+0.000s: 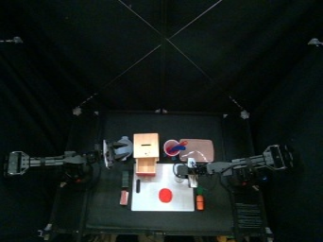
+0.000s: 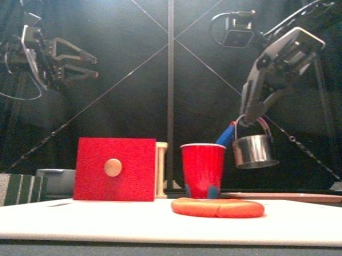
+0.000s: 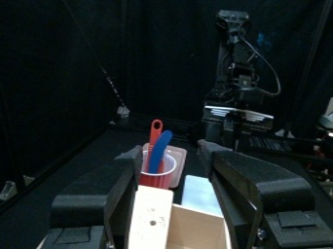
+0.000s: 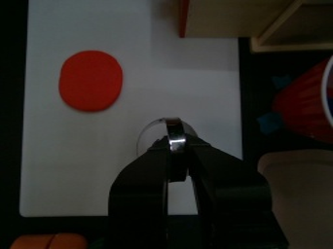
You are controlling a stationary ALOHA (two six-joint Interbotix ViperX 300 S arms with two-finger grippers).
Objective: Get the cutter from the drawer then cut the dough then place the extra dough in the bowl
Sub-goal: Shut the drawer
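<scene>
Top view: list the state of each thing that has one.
right gripper: shut on the cutter's handle, raised
cutter: held, hanging in the air
dough: whole disc, uncut, flat on the white board
drawer: seems pulled out
left gripper: open, empty

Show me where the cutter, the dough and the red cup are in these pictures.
cutter [image 2: 253, 151], front view, on its round metal wall.
dough [image 4: 90, 81], right wrist view, on the middle of the disc's top.
red cup [image 2: 203, 170], front view, on its front wall.
</scene>
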